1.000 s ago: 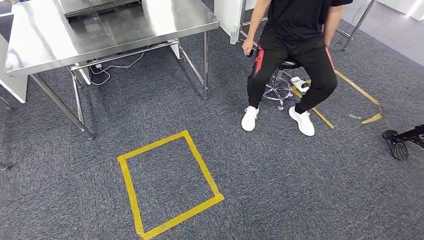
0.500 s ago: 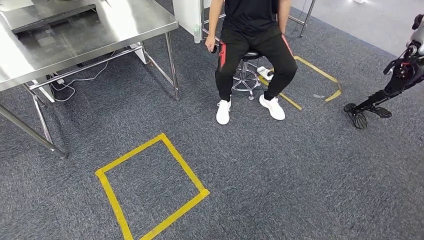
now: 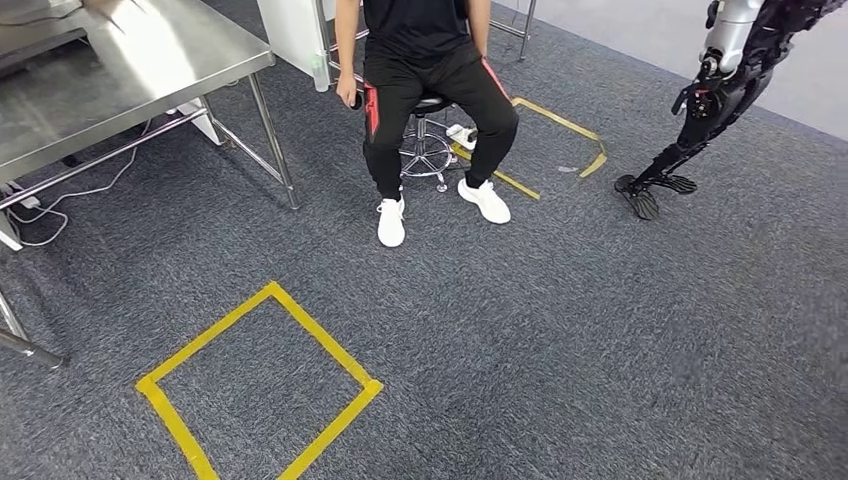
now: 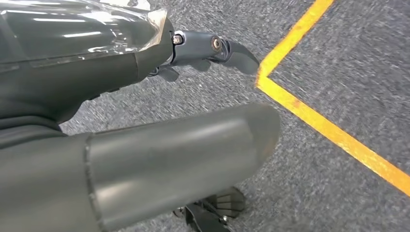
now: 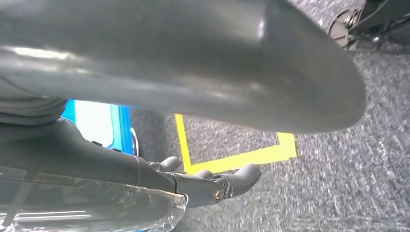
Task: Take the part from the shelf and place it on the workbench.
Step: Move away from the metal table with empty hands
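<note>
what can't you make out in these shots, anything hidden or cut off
- Shelf and part: I cannot find them; I cannot tell where they are.
- Shiny steel workbench: cut off by the head view's left and top edges, its top blurred by glare.
- Seated person in black clothes: cut off above the chest by the top edge.
- Left hand: its thick grey thumb hides much of the floor.
- Right hand: its thumb likewise hides much of the floor.

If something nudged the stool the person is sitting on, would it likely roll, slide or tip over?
The stool shows a spread chrome base that appears to have casters, so it would probably roll on the carpet rather than tip. With the person seated and both feet down, it likely resists a light nudge.
</note>
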`<state>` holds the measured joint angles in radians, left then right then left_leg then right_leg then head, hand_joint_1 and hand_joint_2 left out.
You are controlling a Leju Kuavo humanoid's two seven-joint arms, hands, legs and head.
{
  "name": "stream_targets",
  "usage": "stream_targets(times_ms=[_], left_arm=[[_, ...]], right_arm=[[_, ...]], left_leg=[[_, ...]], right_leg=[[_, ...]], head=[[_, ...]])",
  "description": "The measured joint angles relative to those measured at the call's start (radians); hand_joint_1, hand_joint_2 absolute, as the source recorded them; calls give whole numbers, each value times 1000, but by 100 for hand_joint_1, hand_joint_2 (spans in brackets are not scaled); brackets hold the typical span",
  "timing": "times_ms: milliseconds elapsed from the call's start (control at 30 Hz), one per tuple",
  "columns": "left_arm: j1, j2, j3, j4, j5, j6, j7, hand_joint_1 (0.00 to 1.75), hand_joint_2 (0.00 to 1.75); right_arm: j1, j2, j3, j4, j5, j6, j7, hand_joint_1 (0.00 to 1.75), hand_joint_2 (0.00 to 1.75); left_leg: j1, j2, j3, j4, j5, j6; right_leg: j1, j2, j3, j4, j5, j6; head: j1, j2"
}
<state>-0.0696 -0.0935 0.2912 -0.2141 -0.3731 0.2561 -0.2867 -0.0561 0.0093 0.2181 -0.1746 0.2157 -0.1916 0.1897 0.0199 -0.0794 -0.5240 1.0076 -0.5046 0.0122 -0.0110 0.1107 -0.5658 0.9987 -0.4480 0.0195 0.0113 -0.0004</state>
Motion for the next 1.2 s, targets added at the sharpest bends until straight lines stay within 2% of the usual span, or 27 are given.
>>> stream_targets(times_ms=[67,133,200,267,300,333,367,400,433,467,500,533,567,600,633,700,733,767,800,833,867,933,1000,1067,1100,1133,1200], left_arm=[[-1,-1,0,0,2,3,0,0,0],[-1,-1,0,0,2,1,-1,0,0],[1,1,1,0,1,-4,-1,0,0],[2,3,1,0,-1,-11,-1,0,0],[1,3,1,0,-1,-13,-1,0,0],[1,3,1,0,-1,-14,0,0,0],[0,3,1,0,-1,-14,0,0,0],[-1,4,1,0,-1,-14,0,0,0],[-1,4,1,0,-1,-14,0,0,0],[-2,5,1,-1,-1,-15,0,0,0],[-3,6,1,-1,-1,-15,1,0,0],[-5,5,1,-1,-1,-15,1,0,0],[-7,5,1,-1,-1,-15,1,0,0],[-9,4,1,-1,-1,-15,1,0,0],[-10,4,1,-1,-1,-15,2,0,0],[-10,3,2,0,2,-16,5,0,0],[-8,4,2,0,4,-16,9,0,0],[-5,4,3,0,6,-15,12,0,0],[-3,5,3,0,7,-14,15,0,0],[-2,5,3,0,8,-14,16,0,0],[-1,5,3,0,8,-13,17,0,0],[0,5,4,0,8,-12,16,0,0],[0,6,4,1,8,-12,16,0,0],[-1,5,4,1,9,-13,14,0,0],[-1,5,4,1,9,-13,14,0,0],[-1,4,4,1,9,-14,13,0,0],[1,4,4,1,7,-17,11,0,0]], right_arm=[[2,0,1,0,6,2,-2,0,0],[3,1,1,1,8,3,-3,0,0],[1,1,2,1,8,4,-8,0,0],[1,0,2,1,8,4,-12,0,0],[2,0,2,1,8,4,-13,0,0],[3,-1,2,1,8,4,-13,0,0],[3,-2,2,1,8,4,-13,0,0],[3,-2,2,1,8,4,-14,0,0],[1,-1,2,1,8,4,-14,0,0],[0,-1,2,1,8,4,-14,0,0],[-1,0,2,1,7,4,-14,0,0],[0,0,2,1,7,4,-14,0,0],[0,0,2,1,7,4,-14,0,0],[0,0,2,1,7,4,-14,0,0],[0,1,2,1,7,4,-13,0,0],[-1,1,2,1,7,4,-12,0,0],[-1,2,2,1,6,4,-11,0,0],[0,3,2,1,5,5,-9,0,0],[1,4,1,1,3,5,-8,0,0],[2,5,1,1,1,5,-6,0,0],[3,7,1,1,0,5,-5,0,0],[2,9,1,1,-1,6,-5,0,0],[0,11,1,1,-1,6,-6,0,0],[3,12,1,1,0,6,-7,0,0],[4,11,1,1,-1,6,-8,0,0],[5,11,1,1,-2,6,-9,0,0],[3,11,-1,1,-9,6,-10,0,0]], left_leg=[[-5,26,0,-7,8,14],[-4,53,2,-21,20,30],[-5,83,0,-27,25,38],[-7,114,-3,-26,25,38],[-7,129,-3,-26,25,37],[-5,142,-3,-26,24,35],[-4,154,-1,-25,23,32],[-5,165,1,-24,21,26],[-7,175,5,-23,18,18],[-9,185,9,-22,15,10],[-11,195,13,-22,13,3],[-10,205,17,-23,11,-3],[-7,212,20,-23,9,-9],[-3,201,18,-15,-1,-15],[1,176,9,10,-23,-19],[5,109,-40,125,-96,-22],[5,89,-74,197,-131,-21],[5,81,-102,252,-149,-20],[5,78,-115,273,-145,-18],[5,75,-110,253,-119,-14],[5,68,-87,198,-80,-11],[7,23,-31,67,-17,-6],[5,-5,-9,12,-2,-3],[-1,14,-9,5,3,7],[-3,25,-7,-1,8,15],[-3,37,-6,-7,14,23],[-3,67,-7,-15,21,33]], right_leg=[[-2,13,-14,1,5,15],[0,-25,-42,45,-19,18],[-1,-80,-100,166,-82,13],[-5,-96,-148,278,-126,20],[-9,-101,-145,286,-126,30],[-13,-107,-121,250,-112,41],[-18,-122,-78,179,-89,53],[-21,-149,-34,102,-65,59],[-20,-172,1,41,-44,60],[-17,-189,19,5,-31,54],[-13,-194,21,-4,-25,45],[-10,-183,17,-4,-22,36],[-14,-170,15,-4,-20,26],[-17,-159,16,-5,-18,18],[-20,-147,16,-6,-14,8],[-20,-124,13,-7,-8,-6],[-16,-111,11,-6,-6,-11],[-12,-97,9,-6,-5,-13],[-9,-82,8,-6,-4,-15],[-7,-67,8,-5,-3,-15],[-6,-52,8,-3,-3,-15],[-4,-27,5,4,-3,-13],[-2,-6,-6,8,0,-3],[-4,12,-18,5,8,13],[-4,4,-24,9,7,18],[-4,-17,-35,27,-2,18],[-3,-72,-87,128,-51,9]], head=[[-1,0],[3,0],[7,0],[9,0],[9,0],[9,0],[9,0],[9,0],[9,0],[8,0],[7,0],[5,0],[4,0],[3,0],[2,0],[-1,0],[-2,0],[-2,0],[-2,0],[-2,0],[-2,0],[-2,0],[-2,0],[-2,0],[-1,0],[0,0],[4,0]])
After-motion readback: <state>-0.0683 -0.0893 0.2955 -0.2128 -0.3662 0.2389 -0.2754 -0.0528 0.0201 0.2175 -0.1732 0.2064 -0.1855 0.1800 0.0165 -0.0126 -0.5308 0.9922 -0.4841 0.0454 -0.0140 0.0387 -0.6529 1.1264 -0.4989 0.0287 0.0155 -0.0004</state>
